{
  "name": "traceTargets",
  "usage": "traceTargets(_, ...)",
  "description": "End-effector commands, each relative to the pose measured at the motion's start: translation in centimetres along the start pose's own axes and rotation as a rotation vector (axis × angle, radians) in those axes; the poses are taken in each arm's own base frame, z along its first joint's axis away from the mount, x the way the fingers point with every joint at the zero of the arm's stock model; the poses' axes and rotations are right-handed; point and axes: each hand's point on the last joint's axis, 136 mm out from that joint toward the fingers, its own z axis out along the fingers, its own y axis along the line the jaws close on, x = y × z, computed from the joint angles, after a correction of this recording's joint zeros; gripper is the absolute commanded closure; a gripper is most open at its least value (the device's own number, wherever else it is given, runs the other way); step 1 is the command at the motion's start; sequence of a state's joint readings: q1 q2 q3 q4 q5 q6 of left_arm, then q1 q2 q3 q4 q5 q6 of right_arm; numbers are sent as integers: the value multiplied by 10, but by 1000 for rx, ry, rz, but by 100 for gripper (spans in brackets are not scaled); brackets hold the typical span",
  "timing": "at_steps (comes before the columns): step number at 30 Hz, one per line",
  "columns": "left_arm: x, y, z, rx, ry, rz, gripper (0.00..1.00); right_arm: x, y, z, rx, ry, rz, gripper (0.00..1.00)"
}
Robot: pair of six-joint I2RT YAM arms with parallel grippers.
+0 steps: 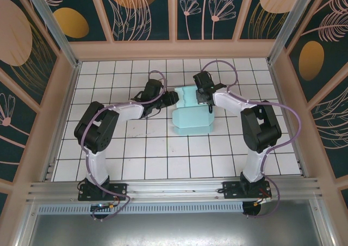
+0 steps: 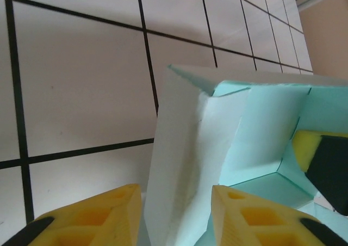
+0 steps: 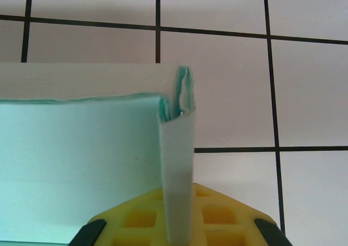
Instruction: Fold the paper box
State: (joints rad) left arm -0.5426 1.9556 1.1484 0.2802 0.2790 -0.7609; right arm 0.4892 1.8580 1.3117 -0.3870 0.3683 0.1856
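Note:
The paper box (image 1: 193, 121) is pale mint card, partly formed, lying mid-table with its far walls raised. My left gripper (image 1: 173, 98) is at its far left corner. In the left wrist view the gripper (image 2: 176, 194) is open, its yellow fingers (image 2: 109, 213) straddling a folded side wall of the box (image 2: 185, 148) with a small gap on each side. My right gripper (image 1: 206, 102) is at the box's far right side. Its wrist view shows the gripper (image 3: 179, 202) shut on a doubled wall (image 3: 178, 164), seen edge-on beside the mint panel (image 3: 81, 159).
White tiled floor (image 1: 163, 153) with black grid lines surrounds the box. Patterned walls enclose the table, with a metal rail (image 1: 174, 189) at the near edge. The right gripper's yellow pad and black finger (image 2: 323, 164) sit inside the box in the left wrist view.

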Motion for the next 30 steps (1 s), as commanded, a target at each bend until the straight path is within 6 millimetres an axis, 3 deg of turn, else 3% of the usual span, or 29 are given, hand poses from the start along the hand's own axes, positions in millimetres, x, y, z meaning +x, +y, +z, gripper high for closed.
traceTargets(1, -3, -10, 9, 37, 8, 1, 68, -31, 6, -19, -39, -87, 52, 100)
traceTargets(10, -4, -9, 21, 32, 19, -6, 78, -33, 18, -23, -27, -98, 29, 100)
traceTargets(14, -4, -7, 25, 23, 19, -8, 88, -36, 20, -24, -8, -108, 27, 100)
traceTargets(15, -4, -6, 25, 21, 20, -10, 91, -35, 29, -26, -18, -110, 10, 100)
traceTargets(19, -5, -2, 26, 3, 15, -5, 100, -37, 38, -30, -32, -121, 4, 100)
traceTargets(20, -5, -1, 25, -5, 10, 0, 100, -39, 39, -34, -38, -130, 9, 97)
traceTargets(23, -8, 1, 23, -21, -10, 24, 100, -50, 43, -54, -111, -192, 32, 71)
traceTargets(27, -13, 0, 19, -24, -40, 56, 100, -73, 45, -105, -294, -349, 69, 46)
traceTargets(30, -17, -8, 15, 7, -60, 74, 100, -83, 43, -145, -423, -452, 97, 37)
